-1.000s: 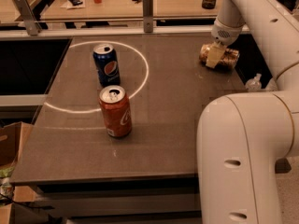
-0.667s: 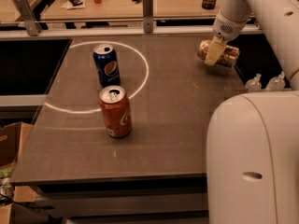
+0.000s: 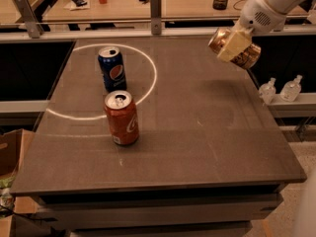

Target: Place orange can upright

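The orange can [image 3: 245, 57] is a shiny copper can lying on its side in the air, its silver top pointing left. My gripper [image 3: 233, 45] is shut on the orange can, with one pale finger [image 3: 232, 44] across its middle. It holds the can well above the table's back right part. The white arm runs off to the upper right.
A blue Pepsi can [image 3: 111, 68] stands upright at the back left, inside a white circle mark. A red cola can [image 3: 121, 118] stands upright in front of it. The dark table [image 3: 212, 142] ends at right and front edges. Two small clear bottles [image 3: 280, 90] stand on a ledge at right.
The gripper has lifted the orange can off the table at the back right and raised it. The big white arm part in the foreground has left the view.
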